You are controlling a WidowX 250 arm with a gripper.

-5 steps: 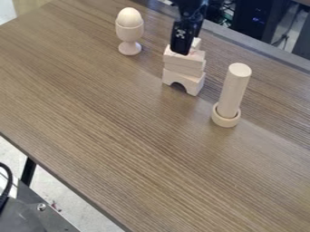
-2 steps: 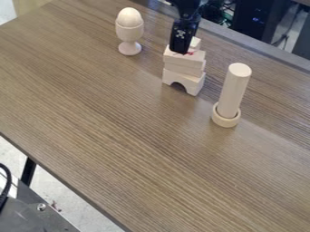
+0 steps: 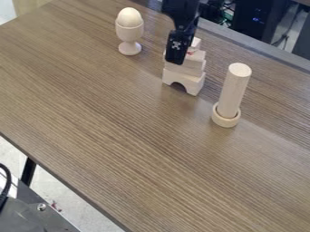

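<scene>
Block stack unmoved, upright between egg cup and cylinder. My gripper sits lower now, over its upper left; can't tell if wide or narrow.

The robot's arm is black throughout, so dark that most of its surface detail merges into one silhouette. Its upper part is broad and bulky, with a rounded, sloping outline on one side. Below this, the body narrows into a shorter, uneven section with small angular edges and faint greyish highlights. The tool is also black, short and boxy, with fairly straight sides and a blunt lower end. A small cluster of pale marks stands out on its dark face, too small to make out clearly.
</scene>
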